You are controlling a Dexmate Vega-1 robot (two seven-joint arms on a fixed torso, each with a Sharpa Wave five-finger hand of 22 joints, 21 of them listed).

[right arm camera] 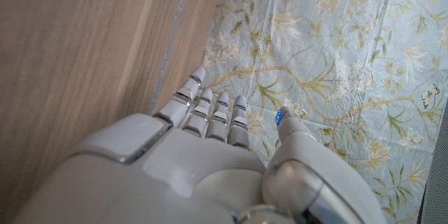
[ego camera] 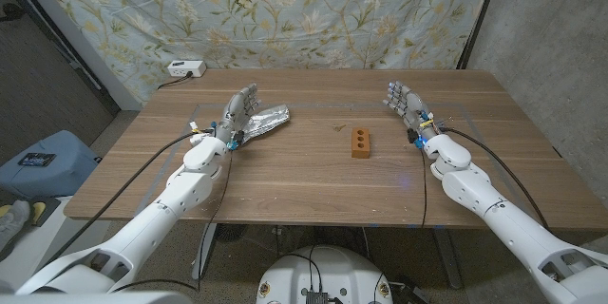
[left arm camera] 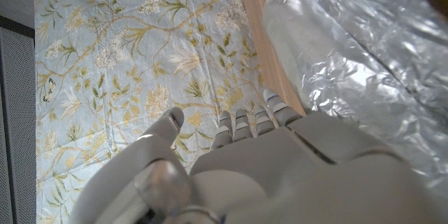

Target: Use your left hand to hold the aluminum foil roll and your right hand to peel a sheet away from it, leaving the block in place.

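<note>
Both white arms come in from the near corners of the tabletop [ego camera: 285, 185], and each ends in a hand held over the wood with nothing in it.

On the left, the left hand [ego camera: 237, 114] has its fingers [left arm camera: 241, 122] extended and slightly apart, the thumb set off to one side. It grips nothing. In the head view it sits just beside the aluminum foil roll [ego camera: 266, 120], at that roll's left end; whether the hand actually touches the foil cannot be told. In the left wrist view the crinkled silver surface runs close along the side of the hand.

The foil roll lies on the left half of the tabletop, towards the far edge, slanting from near-left to far-right. Its wrap looks creased and rumpled, bright silver, with no sheet visibly pulled free.

Near the middle, a little right of centre, a small orange-brown block [ego camera: 361, 142] with dark holes in its face rests on the wood, well apart from the roll and from both hands.

On the right, the right hand [ego camera: 407, 103] is likewise unclenched, fingers [right arm camera: 210, 108] straight and close side by side, thumb apart, holding nothing. It stands near the far right part of the tabletop, with bare wood between it and the block.

A floral cloth [ego camera: 285, 9] hangs behind the far edge, and a small white box [ego camera: 185, 68] sits beside the far-left corner.
</note>
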